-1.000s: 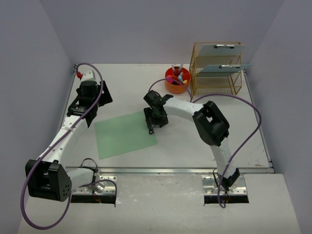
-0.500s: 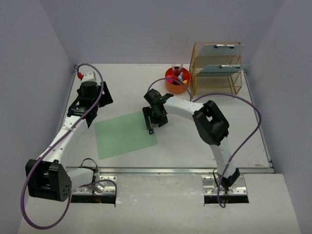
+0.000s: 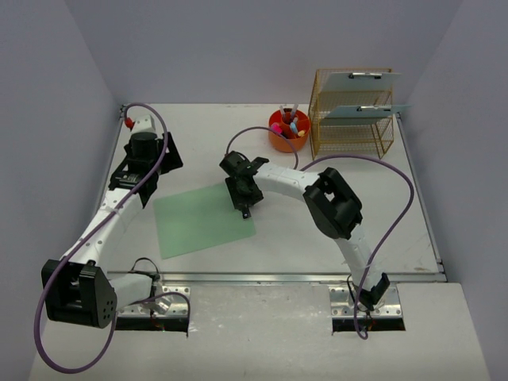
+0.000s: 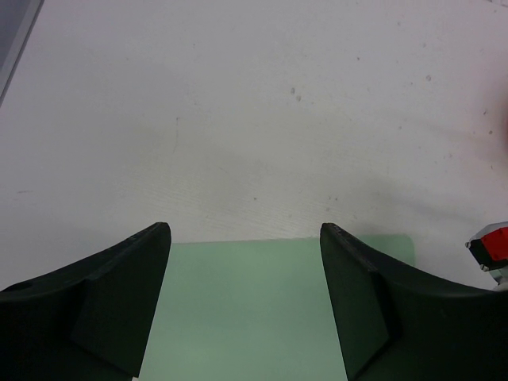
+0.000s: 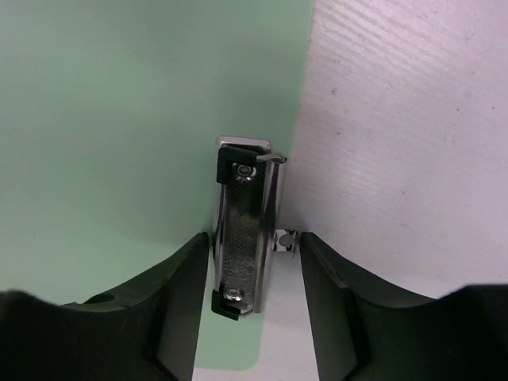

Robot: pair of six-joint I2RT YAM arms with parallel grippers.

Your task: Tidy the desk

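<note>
— Right gripper (image 3: 244, 208) slid left; its jaws straddle the clip (image 5: 244, 230), not yet pinching. Left gripper (image 4: 244, 262) gapes, empty.
— Clipboard (image 3: 202, 218) lies flat on the desk (image 3: 278, 246) (looks slick), so an off-centre squeeze could shove it.

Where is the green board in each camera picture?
Top external: the green clipboard lies flat, left of the middle, on the desk.
Left wrist: the green clipboard is at the bottom middle.
Right wrist: the green clipboard covers the left side, with its metal clip low in the middle.
Shared landmark: the white desk shows beside the board's edge in all three.
</note>
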